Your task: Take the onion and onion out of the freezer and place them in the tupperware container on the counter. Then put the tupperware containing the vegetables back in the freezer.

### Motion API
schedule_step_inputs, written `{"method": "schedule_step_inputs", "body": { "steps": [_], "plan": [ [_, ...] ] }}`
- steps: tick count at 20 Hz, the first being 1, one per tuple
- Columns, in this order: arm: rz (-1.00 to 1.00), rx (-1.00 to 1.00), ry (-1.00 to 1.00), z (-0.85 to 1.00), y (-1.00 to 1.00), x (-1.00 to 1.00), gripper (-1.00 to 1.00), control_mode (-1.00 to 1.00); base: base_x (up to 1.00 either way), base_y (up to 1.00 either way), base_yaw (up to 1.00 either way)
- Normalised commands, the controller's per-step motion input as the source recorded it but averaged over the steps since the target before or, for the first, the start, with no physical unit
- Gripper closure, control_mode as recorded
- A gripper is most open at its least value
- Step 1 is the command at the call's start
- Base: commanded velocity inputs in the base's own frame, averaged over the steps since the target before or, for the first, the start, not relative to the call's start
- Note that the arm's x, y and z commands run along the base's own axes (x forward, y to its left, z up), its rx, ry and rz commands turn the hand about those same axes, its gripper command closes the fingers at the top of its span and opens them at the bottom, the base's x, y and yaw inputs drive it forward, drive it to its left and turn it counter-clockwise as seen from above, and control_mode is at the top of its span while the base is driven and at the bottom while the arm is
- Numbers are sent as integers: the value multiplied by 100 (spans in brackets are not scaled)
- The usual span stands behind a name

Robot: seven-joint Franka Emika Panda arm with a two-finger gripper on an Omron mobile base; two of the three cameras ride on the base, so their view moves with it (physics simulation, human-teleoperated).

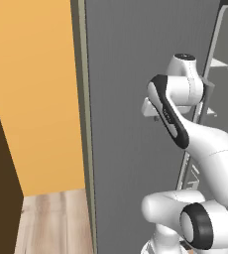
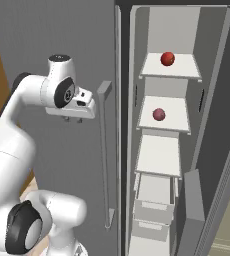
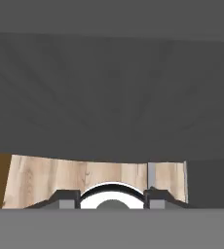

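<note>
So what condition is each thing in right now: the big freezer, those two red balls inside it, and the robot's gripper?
freezer: right door open, shelves showing; left door with the bar handle shut.
brighter red onion: resting on the top shelf.
duller red onion: resting on the shelf below.
gripper: empty, beside the bar handle, touching nothing.

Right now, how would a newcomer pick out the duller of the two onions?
Find the open freezer with its white shelves. The top shelf carries a bright red onion; one shelf down sits the duller onion, pinkish-red, alone on its shelf.
</note>
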Motion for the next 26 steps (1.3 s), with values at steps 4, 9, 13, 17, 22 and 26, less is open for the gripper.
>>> {"method": "schedule_step_inputs", "body": {
  "steps": [4,9,13,17,22,26],
  "plan": [
    [0,0,-8,9,1,-13,-100,-100,0,0,0],
    [0,0,-22,51,11,-35,-100,-100,0,0,0],
    [0,0,-17,51,4,-40,-100,-100,0,0,0],
    [-3,0,-9,39,0,-68,-100,-100,0,0,0],
    [-11,0,0,16,-9,-93,-100,-100,0,0,0],
    [-16,0,0,1,-18,-81,-100,-100,0,0,0]
  ]
}}
